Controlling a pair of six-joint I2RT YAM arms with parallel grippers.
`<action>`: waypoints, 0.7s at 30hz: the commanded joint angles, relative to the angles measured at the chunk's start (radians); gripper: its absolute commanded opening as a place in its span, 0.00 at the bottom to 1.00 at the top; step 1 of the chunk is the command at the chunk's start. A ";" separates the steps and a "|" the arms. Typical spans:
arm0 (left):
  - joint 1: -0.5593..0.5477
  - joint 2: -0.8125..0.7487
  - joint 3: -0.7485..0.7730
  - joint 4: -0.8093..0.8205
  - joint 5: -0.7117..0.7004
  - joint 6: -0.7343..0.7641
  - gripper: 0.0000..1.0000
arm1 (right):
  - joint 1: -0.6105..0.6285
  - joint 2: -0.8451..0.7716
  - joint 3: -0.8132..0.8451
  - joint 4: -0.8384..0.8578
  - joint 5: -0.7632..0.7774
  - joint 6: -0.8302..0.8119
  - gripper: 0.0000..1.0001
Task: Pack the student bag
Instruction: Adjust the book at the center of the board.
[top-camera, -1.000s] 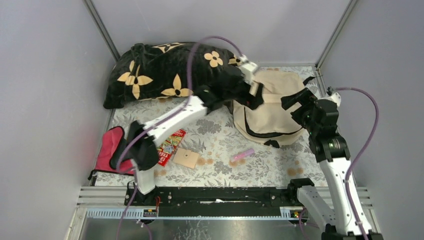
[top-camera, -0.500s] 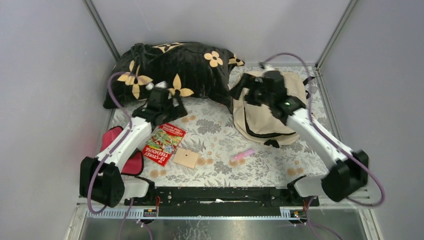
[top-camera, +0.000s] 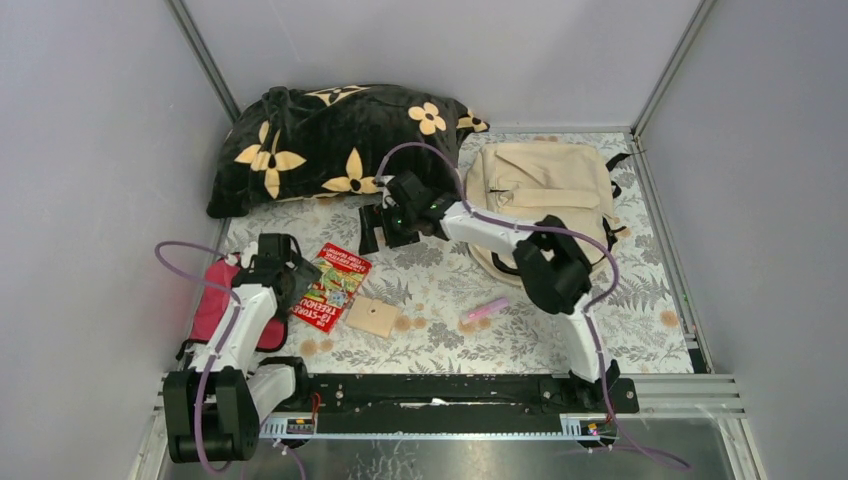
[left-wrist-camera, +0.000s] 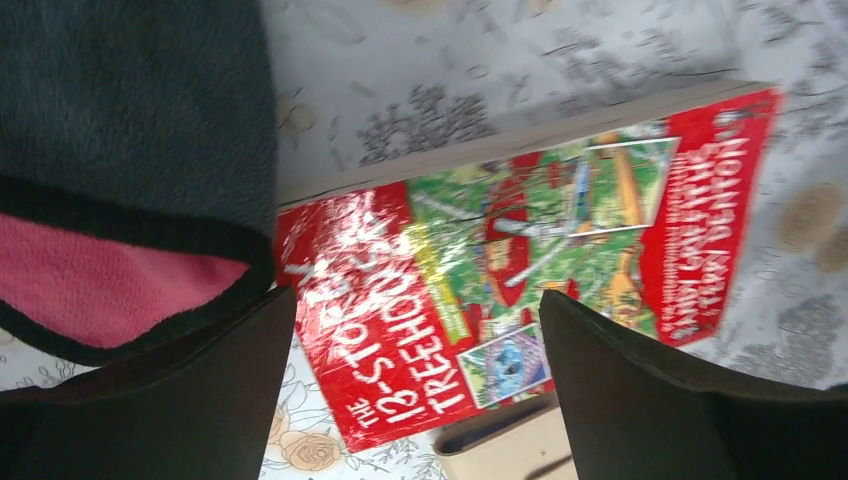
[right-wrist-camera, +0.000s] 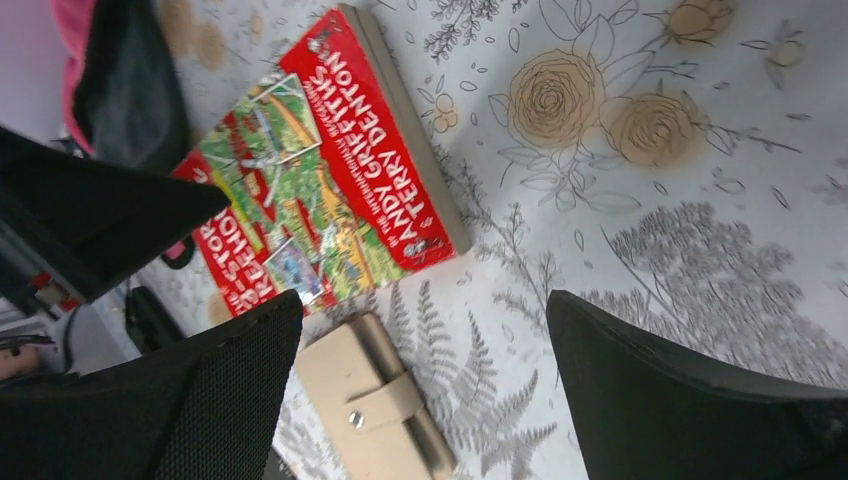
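Your student bag (top-camera: 545, 185) lies flat in the far right corner of the bench (top-camera: 640, 300), front face up, with black straps showing along its right side. Its left side is close to the end of the black flower-patterned pillow (top-camera: 330, 140), which fills the far left corner. Neither arm has hold of the bag, though the right arm's forearm crosses above its near left part.

Your left hand (left-wrist-camera: 417, 295) has its jaws spread wide and is holding nothing. It hangs near the left edge of the bench, over the near end of the red "13-Storey Treehouse" book (left-wrist-camera: 560, 220). In the left wrist view the book's cover shows in the gap between the two fingers. The red-and-black pouch (left-wrist-camera: 130, 230) lies at the book's left, its dark rim right against the book's corner.

Your right hand (right-wrist-camera: 425, 298) is just as wide open and also empty. It sits out over the middle of the bench, in front of the pillow and to the left of the bag. In the right wrist view it looks down on the floral cloth, with the same book ahead of it. A tan wallet (right-wrist-camera: 375, 410) with a snap strap lies between its fingers, just beside the book's long edge.

A small pink object (top-camera: 485, 309) lies alone towards the near edge, just in front of the bag's near left side.
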 joint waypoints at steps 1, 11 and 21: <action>0.011 -0.012 -0.066 0.045 -0.021 -0.095 0.99 | 0.008 0.101 0.123 0.018 -0.014 -0.044 0.99; 0.010 0.157 -0.125 0.313 0.278 0.029 0.95 | 0.040 0.328 0.291 -0.005 -0.114 -0.023 0.91; -0.135 0.338 0.032 0.392 0.327 0.061 0.94 | 0.029 0.101 -0.050 0.117 -0.043 0.002 0.47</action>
